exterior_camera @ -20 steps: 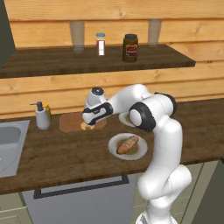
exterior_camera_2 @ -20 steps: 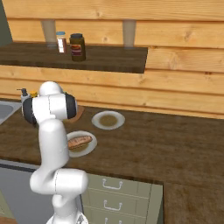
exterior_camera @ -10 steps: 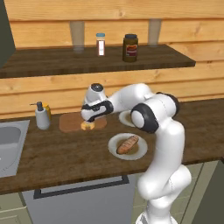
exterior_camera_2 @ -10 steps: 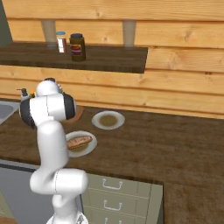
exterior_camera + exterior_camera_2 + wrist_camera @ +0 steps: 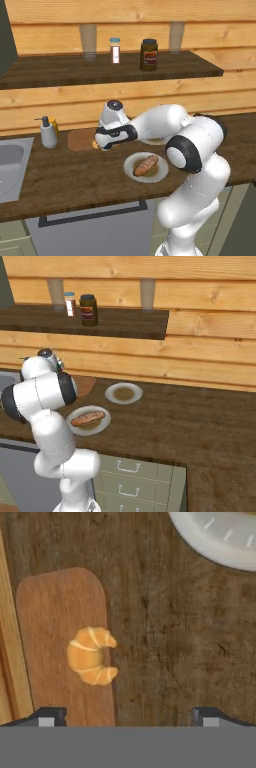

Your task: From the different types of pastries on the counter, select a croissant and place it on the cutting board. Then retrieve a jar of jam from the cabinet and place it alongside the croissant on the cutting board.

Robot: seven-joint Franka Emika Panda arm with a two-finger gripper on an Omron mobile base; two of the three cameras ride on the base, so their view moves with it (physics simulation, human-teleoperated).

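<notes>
The croissant (image 5: 91,655) lies free at the edge of the cutting board (image 5: 47,617), the tool (image 5: 125,714) spread wide and empty above it — first half done, jam jar yet to fetch.

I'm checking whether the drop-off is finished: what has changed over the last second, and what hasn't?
The gripper has lifted slightly above the cutting board and its jaws, already wide, opened a touch more; it holds nothing. The croissant lies free at the board's edge, where it was. The bread roll on its plate, the empty plate and the shelf jars stayed put.
</notes>
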